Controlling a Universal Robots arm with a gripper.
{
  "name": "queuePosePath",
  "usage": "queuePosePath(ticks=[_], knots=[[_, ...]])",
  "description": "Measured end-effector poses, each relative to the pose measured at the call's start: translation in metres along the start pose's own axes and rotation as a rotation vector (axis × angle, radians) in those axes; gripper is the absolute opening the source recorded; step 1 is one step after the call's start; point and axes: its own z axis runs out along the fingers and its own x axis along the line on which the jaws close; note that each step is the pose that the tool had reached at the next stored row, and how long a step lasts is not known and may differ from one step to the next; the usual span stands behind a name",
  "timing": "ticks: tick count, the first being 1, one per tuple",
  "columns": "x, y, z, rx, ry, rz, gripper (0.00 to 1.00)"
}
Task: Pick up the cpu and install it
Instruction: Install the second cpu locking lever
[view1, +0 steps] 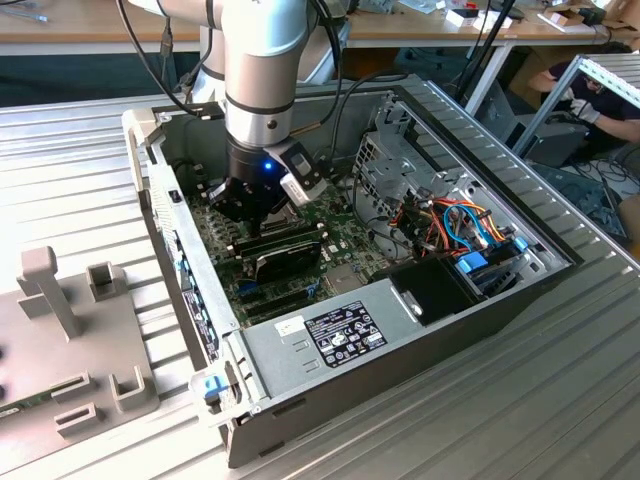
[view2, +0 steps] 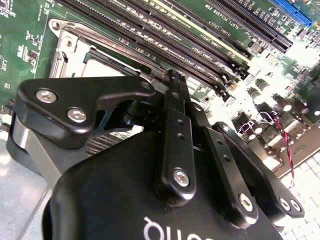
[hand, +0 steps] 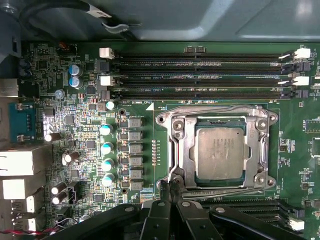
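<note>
**Ana:** Black claw links are crowding the nearest part of both wrist views. In the first wrist view the claw (hand: 170, 187) is showing its two fingertips pressed together, pinching nothing, just at the near edge of the socket frame (hand: 217, 150).

**Ben:** And the cpu?

**Ana:** The cpu (hand: 221, 152) is lying flat inside that frame, dull metal top facing up, on the green motherboard (hand: 80, 100). It is looking seated already, with the claw beside it and not on it.

**Ben:** How would it be handling, in your view?

**Ana:** I am judging it light, stiff and flat, smooth on top, so slippery, and fragile on the underside. Two opposite edges are the place for taking hold, never the faces.

**Ben:** What is the box holding?

**Ana:** In the exterior view the open computer case (view1: 520, 300) is lying on the ribbed table (view1: 90, 140). It is holding the motherboard with empty memory slots (hand: 200, 75) beyond the socket, a grey power supply (view1: 320, 340) at the near end, and a drive cage with orange and blue cables (view1: 460, 225) to that view's right.
</note>
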Motion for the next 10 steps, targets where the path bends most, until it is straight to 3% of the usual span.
queuePosePath(ticks=[10], knots=[[0.0002,0.0001,0.0026,0.0002,0.0002,0.0,0.11]])
